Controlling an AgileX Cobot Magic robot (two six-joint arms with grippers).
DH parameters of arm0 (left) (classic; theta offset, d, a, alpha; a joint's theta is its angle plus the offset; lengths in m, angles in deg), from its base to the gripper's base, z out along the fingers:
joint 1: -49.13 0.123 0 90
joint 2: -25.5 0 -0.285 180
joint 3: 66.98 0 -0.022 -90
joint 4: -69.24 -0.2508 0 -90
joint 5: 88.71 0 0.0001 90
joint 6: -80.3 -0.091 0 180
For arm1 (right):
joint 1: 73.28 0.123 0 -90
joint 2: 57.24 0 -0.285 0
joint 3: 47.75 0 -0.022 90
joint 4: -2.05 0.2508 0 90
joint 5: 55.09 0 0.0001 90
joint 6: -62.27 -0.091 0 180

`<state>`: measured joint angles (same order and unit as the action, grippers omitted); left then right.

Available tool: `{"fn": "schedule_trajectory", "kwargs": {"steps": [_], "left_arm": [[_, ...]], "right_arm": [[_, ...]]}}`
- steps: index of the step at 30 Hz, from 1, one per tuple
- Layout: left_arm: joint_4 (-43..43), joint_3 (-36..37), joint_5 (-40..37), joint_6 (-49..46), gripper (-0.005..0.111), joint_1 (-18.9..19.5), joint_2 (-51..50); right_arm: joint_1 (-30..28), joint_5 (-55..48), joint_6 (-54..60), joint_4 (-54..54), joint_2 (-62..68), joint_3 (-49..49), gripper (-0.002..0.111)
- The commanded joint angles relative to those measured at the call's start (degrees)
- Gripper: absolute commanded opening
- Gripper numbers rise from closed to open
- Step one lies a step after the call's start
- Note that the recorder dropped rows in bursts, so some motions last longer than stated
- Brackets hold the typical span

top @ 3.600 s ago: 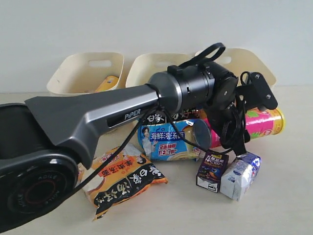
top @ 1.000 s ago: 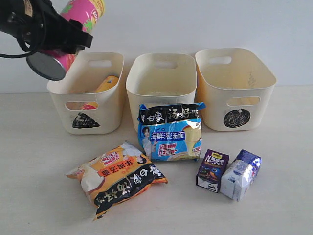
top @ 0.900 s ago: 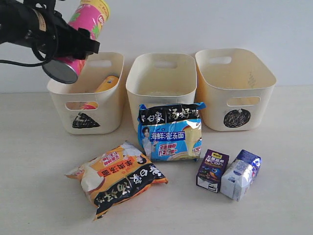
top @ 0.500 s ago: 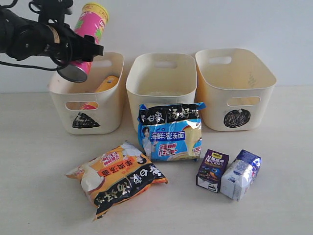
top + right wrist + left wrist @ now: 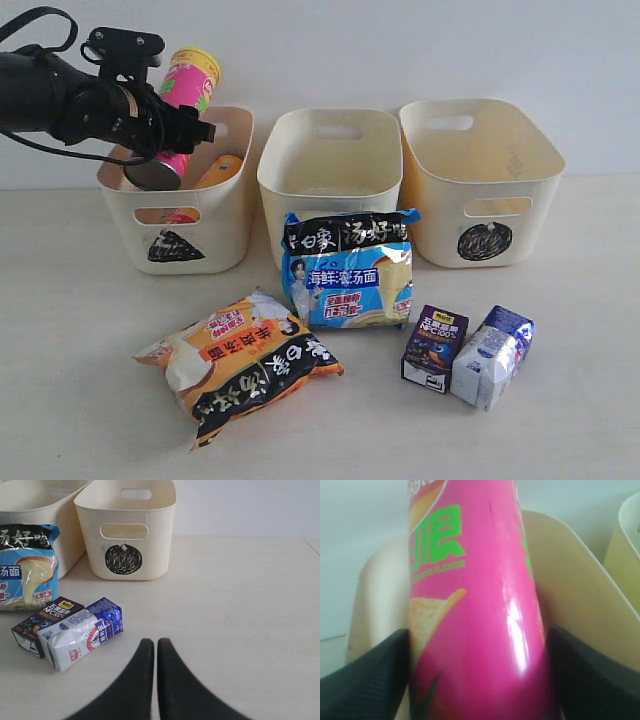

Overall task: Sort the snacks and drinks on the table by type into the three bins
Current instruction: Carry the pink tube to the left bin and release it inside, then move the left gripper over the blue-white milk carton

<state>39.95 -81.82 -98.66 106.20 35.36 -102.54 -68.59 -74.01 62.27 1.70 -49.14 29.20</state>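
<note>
My left gripper (image 5: 165, 125) is shut on the pink chip tube (image 5: 180, 105) (image 5: 475, 605), holding it tilted over the triangle bin (image 5: 185, 225), its dark lower end just inside the rim. The yellow chip tube (image 5: 220, 170) lies in that bin. On the table lie the orange-and-black noodle packet (image 5: 240, 362), the blue-and-black noodle packet (image 5: 348, 268), the dark purple carton (image 5: 435, 348) (image 5: 47, 620) and the white-and-blue carton (image 5: 492, 357) (image 5: 82, 639). The middle bin (image 5: 330, 175) and the circle bin (image 5: 480, 180) (image 5: 127, 530) show nothing inside. My right gripper (image 5: 151, 647) is shut and holds nothing, over bare table beside the cartons.
The three bins stand in a row against a pale wall at the back of the table. The blue-and-black packet leans against the middle bin's front. Bare tabletop (image 5: 240, 605) stretches beside the cartons and the circle bin.
My left gripper has come down and to the right with the pink tube, from high above the triangle bin's left side to its lower end dipping inside the rim.
</note>
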Motion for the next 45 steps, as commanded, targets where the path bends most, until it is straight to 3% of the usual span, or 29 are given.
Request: {"fn": "schedule_trajectory", "kwargs": {"steps": [1, 10, 14, 23, 27, 29, 33, 45], "left_arm": [[0.4, -0.6, 0.5, 0.1, 0.020, 0.1, -0.7], [0.4, -0.6, 0.5, 0.4, 0.074, 0.1, -0.8], [0.4, -0.6, 0.4, 0.5, 0.082, 0.1, -0.8], [0.4, -0.6, -0.3, 0.3, 0.081, 0.0, 0.6], [0.4, -0.6, -3.2, 0.2, 0.071, 0.0, 3.0], [0.4, -0.6, -5.6, 0.1, 0.054, 0.0, 4.4], [0.4, 0.6, -8.5, -1.0, 0.006, -0.3, 7.6], [0.3, 13.9, -9.6, -3.8, 0.004, -4.6, 19.7]], "right_arm": [[-0.1, 0.5, 0.0, -0.1, -0.3, 0.3, 0.000], [-0.1, 0.5, 0.0, -0.1, -0.3, 0.3, 0.000], [-0.1, 0.5, 0.0, -0.1, -0.3, 0.3, 0.000], [-0.1, 0.5, 0.0, -0.1, -0.3, 0.3, 0.000], [-0.1, 0.5, 0.0, -0.1, -0.3, 0.3, 0.000], [-0.1, 0.5, 0.0, -0.1, -0.3, 0.3, 0.000], [-0.1, 0.5, 0.0, -0.1, -0.3, 0.3, 0.000], [-0.1, 0.5, 0.0, -0.1, -0.3, 0.3, 0.000]]}}
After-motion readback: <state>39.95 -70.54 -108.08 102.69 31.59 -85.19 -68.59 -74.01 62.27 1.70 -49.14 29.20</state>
